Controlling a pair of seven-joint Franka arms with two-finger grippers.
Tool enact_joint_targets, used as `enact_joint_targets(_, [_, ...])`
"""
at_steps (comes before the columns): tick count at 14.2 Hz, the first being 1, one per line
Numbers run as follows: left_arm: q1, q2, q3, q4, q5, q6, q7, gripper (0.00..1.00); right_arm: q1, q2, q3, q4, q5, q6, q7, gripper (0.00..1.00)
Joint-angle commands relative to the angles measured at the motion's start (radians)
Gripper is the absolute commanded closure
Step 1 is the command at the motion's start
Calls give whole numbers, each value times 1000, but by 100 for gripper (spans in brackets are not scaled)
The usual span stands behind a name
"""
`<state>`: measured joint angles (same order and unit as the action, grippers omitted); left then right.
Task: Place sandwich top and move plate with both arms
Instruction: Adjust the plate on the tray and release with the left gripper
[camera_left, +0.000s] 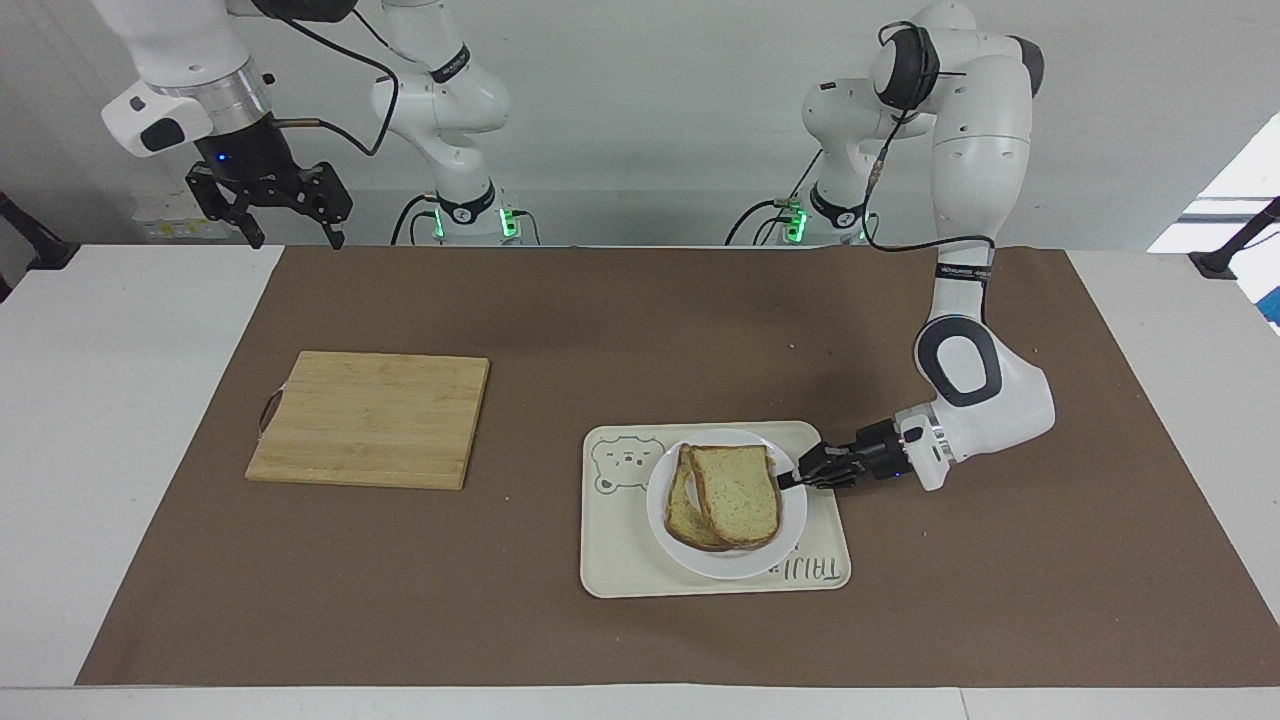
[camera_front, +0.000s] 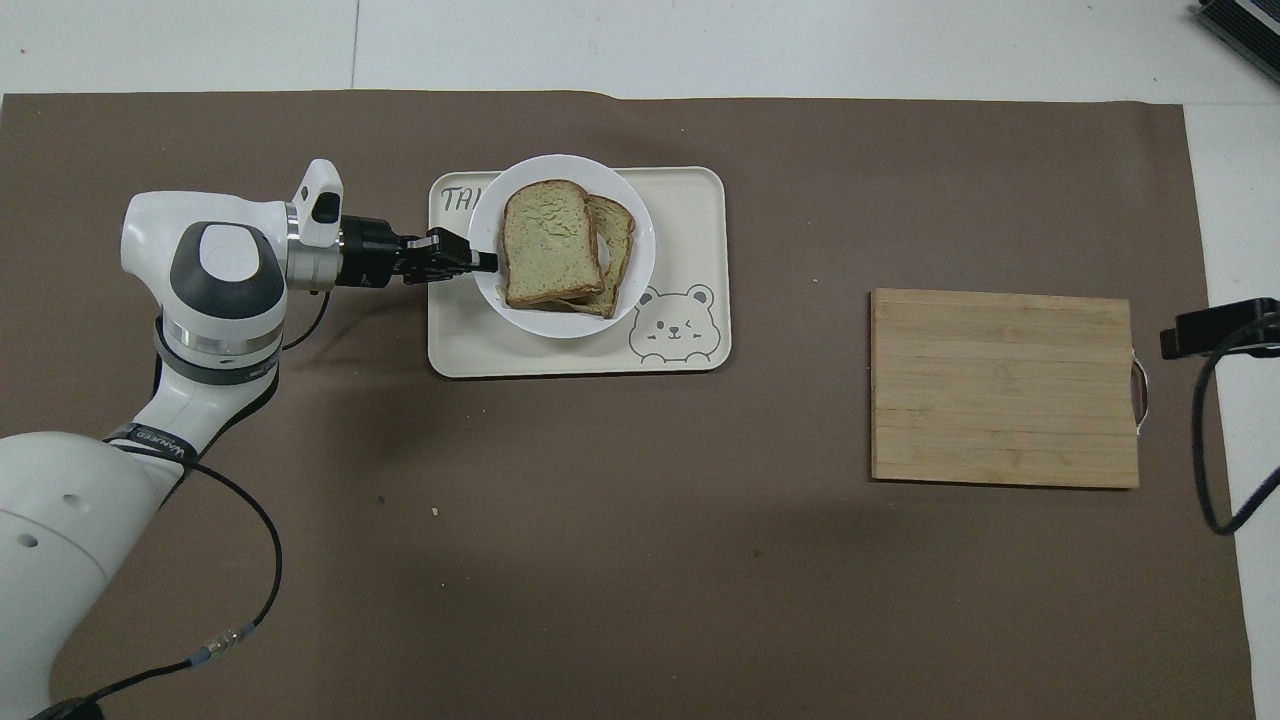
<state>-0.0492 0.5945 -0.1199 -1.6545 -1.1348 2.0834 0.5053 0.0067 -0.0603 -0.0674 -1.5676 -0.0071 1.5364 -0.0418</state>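
Left pincer (camera_left: 790, 480) apparently clamped on plate (camera_left: 790, 520) rim over tray (camera_left: 620, 570); right pincer (camera_left: 290, 235) apart, waiting.

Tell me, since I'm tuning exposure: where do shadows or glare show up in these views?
Facing view: a soft shadow lies on the brown mat under the left arm, and bright light glares in at the window edge. Overhead view: even light, with faint shadow patches on the mat.
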Motion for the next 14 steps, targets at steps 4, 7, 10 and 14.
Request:
enact_joint_targets(4, [-64, -18, 5, -45, 15, 78, -120, 100, -2, -9, 3, -11, -10, -5, -12, 0])
enact_joint_targets(7, [-64, -27, 6, -62, 15, 76, -148, 100, -2, -10, 3, -9, -10, -5, -12, 0])
enact_joint_targets(10, [-57, -38, 8, -88, 15, 75, -148, 100, -2, -10, 3, -9, -10, -5, -12, 0])
enact_joint_targets(14, [-44, -38, 9, -88, 17, 58, -148, 96, -2, -10, 3, -9, -10, -5, -12, 0])
